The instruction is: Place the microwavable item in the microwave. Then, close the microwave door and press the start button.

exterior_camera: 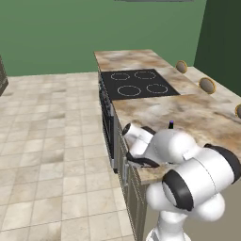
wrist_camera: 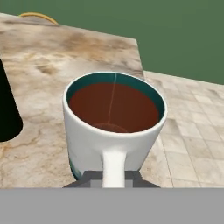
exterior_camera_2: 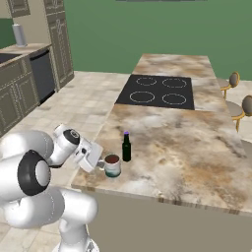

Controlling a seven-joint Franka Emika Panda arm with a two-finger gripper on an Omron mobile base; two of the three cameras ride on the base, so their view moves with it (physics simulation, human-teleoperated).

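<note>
Near the marble counter's (exterior_camera_2: pixel 197 147) front edge, the two-finger gripper (exterior_camera_2: pixel 102 164) sits clamped on the side handle of the upright pale teal-banded mug (exterior_camera_2: pixel 112 166), which stands directly ahead of it, beside a slim dark bottle (exterior_camera_2: pixel 126 146).

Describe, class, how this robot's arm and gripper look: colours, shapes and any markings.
The arm is made of glossy white, rounded, bulbous segments joined by dark black ring joints. The hand ends in a boxy white gripper with small dark grey finger tips. No cables are visible, but the wrist's dark round cap has a small white marking.
</note>
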